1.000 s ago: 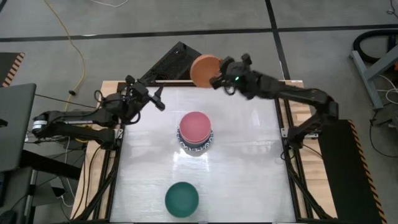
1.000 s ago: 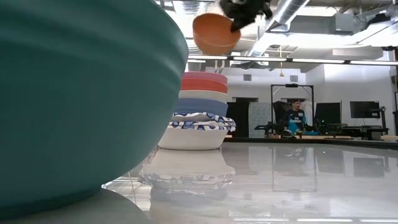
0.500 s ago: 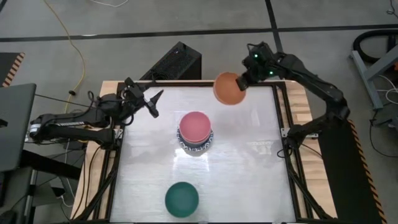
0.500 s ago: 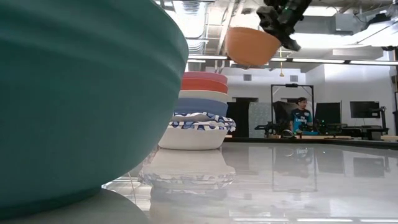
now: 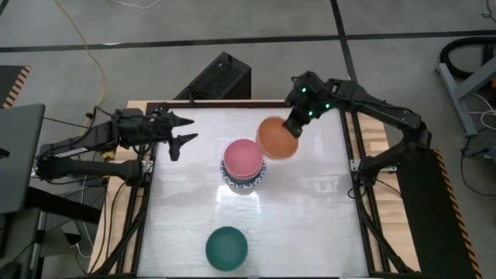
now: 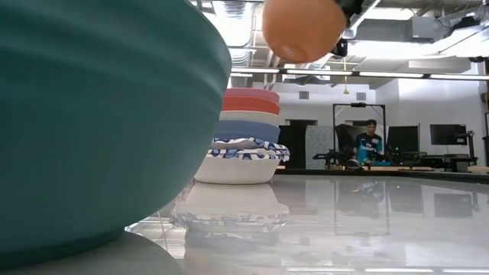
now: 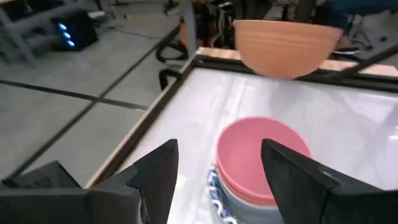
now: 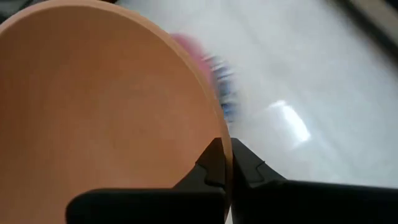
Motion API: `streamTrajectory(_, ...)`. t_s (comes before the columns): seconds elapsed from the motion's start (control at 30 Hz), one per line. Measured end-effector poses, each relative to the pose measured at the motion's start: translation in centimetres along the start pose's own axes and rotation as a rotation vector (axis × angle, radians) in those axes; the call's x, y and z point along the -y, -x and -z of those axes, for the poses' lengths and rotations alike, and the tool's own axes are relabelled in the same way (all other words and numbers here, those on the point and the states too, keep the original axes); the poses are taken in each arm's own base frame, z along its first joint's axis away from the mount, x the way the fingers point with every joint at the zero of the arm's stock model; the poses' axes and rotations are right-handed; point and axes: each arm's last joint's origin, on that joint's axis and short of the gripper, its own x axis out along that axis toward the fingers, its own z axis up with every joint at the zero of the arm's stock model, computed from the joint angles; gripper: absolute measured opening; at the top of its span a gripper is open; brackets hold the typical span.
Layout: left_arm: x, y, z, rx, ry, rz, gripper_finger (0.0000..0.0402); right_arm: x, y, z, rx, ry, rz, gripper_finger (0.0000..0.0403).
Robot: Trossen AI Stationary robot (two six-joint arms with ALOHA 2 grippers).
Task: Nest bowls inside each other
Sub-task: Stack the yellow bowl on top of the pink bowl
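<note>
The orange bowl (image 5: 277,138) hangs in the air above the surface (image 5: 310,217), just beside the stack of bowls (image 5: 243,167) on its right, toward the far edge. The right gripper (image 5: 294,124) has its jaws pinched on the orange bowl's rim, one finger inside and one outside, as the right wrist view shows. The stack stands near the middle of the surface, a pink bowl (image 5: 242,157) on top, with red, cream and dark blue bowls beneath it and blue-patterned white ones at the bottom. A dark green bowl (image 5: 226,247) sits alone near the front edge. The left gripper (image 5: 181,130) hovers at the left edge near the far corner, jaws spread and holding nothing, pointing at the stack.
</note>
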Motion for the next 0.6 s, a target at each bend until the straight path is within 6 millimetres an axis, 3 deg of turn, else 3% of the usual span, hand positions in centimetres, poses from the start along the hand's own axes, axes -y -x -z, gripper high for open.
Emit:
streamTrajectory(0.23,-0.2,2.0,0.7,-0.041,0.031,0.031,0.0219,-3.9,-1.9,0.9,-0.101,0.161,-0.24,0.0012)
streamTrajectory(0.33,-0.1,3.0,0.7,0.008,0.063,0.128,0.0219,-5.6,-2.4,1.4,-0.107,0.258,-0.288,0.0012)
streamTrajectory(0.43,0.1,3.7,1.0,0.092,0.087,0.23,0.0219,-7.0,-2.8,1.2,-0.047,0.362,-0.33,0.0012)
streamTrajectory(0.6,0.1,3.6,2.3,0.159,0.128,0.232,0.0219,-7.8,-4.2,0.0,0.043,0.412,-0.369,0.0012)
